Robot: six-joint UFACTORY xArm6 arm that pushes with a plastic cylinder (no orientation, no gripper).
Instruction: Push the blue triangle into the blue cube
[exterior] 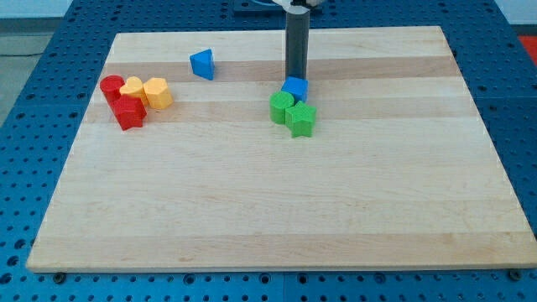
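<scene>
The blue triangle lies on the wooden board near the view's top, left of centre. The blue cube sits right of it, near the board's middle top, touching a green block and a green star just below it. My tip stands at the top edge of the blue cube, about touching it, far to the right of the blue triangle. The rod rises straight up from there.
A cluster at the view's left holds a red cylinder, a red block, a yellow block and a yellow heart. The board lies on a blue perforated table.
</scene>
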